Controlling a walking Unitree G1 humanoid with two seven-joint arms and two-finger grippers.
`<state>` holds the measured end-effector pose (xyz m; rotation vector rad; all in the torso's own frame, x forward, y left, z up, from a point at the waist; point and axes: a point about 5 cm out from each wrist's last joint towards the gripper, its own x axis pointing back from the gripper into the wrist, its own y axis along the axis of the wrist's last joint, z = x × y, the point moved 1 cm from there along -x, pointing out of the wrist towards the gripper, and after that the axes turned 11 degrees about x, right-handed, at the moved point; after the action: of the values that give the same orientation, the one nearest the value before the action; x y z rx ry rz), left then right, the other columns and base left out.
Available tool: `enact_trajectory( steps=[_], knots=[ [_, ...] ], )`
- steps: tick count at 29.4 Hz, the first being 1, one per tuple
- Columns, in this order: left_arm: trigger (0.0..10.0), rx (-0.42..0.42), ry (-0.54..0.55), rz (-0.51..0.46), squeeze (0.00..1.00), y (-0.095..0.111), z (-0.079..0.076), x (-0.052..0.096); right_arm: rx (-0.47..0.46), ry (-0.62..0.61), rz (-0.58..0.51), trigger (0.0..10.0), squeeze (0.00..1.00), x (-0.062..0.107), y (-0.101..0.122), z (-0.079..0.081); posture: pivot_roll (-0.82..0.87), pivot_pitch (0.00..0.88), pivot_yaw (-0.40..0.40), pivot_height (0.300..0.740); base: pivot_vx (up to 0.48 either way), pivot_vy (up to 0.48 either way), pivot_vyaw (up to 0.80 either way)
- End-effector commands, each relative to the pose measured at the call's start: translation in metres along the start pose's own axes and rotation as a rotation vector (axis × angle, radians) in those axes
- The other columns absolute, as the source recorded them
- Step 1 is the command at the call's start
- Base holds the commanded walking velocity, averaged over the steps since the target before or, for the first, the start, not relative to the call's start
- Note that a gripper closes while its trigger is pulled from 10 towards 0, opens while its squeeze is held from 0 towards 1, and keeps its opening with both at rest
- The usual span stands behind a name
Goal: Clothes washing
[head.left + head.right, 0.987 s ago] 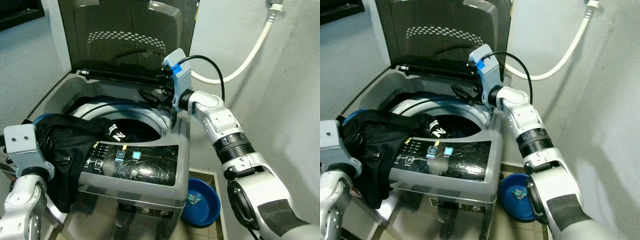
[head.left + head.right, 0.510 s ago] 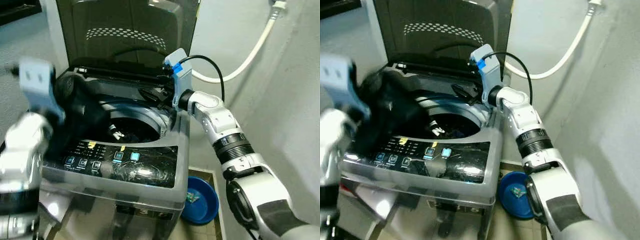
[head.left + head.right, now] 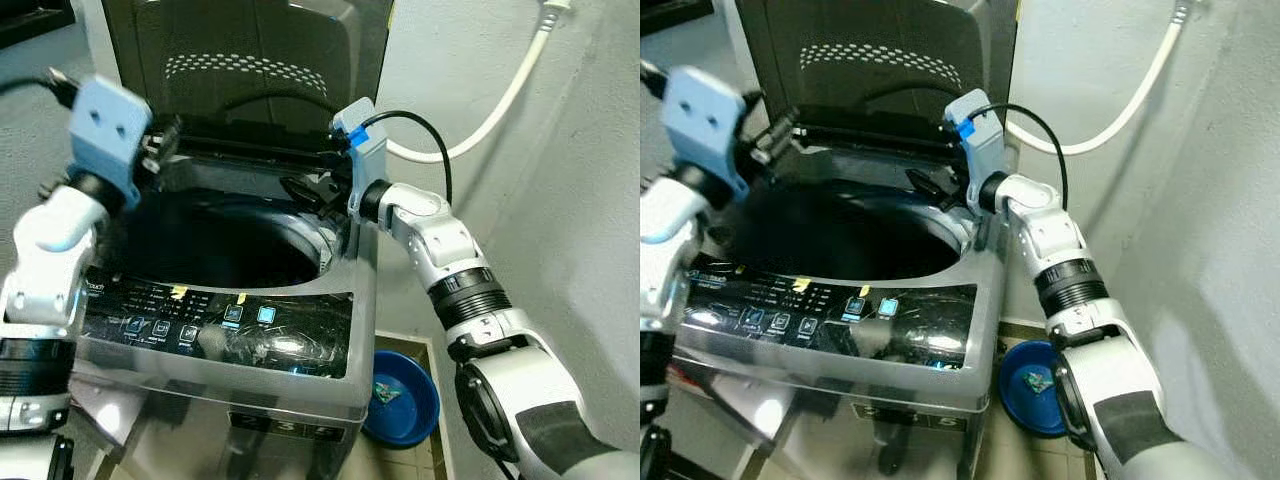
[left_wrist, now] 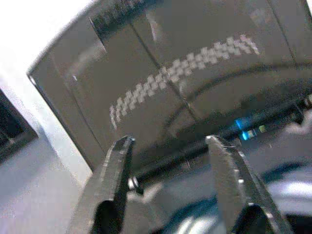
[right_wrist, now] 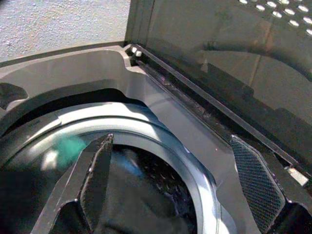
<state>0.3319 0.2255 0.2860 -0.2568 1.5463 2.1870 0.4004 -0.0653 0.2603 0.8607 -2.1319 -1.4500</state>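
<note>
Top-load washing machine (image 3: 300, 345) takes up the centre-left of the frame, its dark lid (image 3: 250, 60) standing upright at the top. Drum (image 3: 215, 245) sits mid-frame w/ dark clothes (image 5: 131, 204) down inside, blurred. White hose (image 3: 500, 110) curves across the wall, upper right. Blue basin (image 3: 405, 400) on the floor, lower right, beside the machine. Left claw (image 4: 168, 170) up at the tub's back-left corner, upper left of frame, fingers apart, nothing between them. Right claw (image 5: 170, 185) at the tub's back-right rim, centre frame, fingers spread wide above the drum, empty.
</note>
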Motion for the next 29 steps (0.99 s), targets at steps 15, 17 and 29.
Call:
enact_trajectory(
  steps=[15,17,29],
  knots=[
    [10.0,0.173,0.028,0.037,0.00,-0.021,-0.034,0.031,-0.200,-0.089,-0.013,10.0,0.98,0.007,-0.028,-0.003,0.18,0.000,-0.070,0.740,0.000,0.000,0.00],
    [10.0,0.185,0.032,0.040,0.00,-0.023,-0.039,0.032,-0.229,-0.102,-0.007,10.0,0.93,0.008,-0.033,-0.002,0.18,0.000,-0.070,0.740,0.000,0.000,-0.51],
    [10.0,0.205,0.129,0.084,0.00,-0.031,-0.044,0.042,-0.379,-0.239,-0.058,10.0,0.00,0.012,-0.043,-0.005,0.17,0.000,-0.063,0.740,0.000,0.000,-0.40]
  ],
)
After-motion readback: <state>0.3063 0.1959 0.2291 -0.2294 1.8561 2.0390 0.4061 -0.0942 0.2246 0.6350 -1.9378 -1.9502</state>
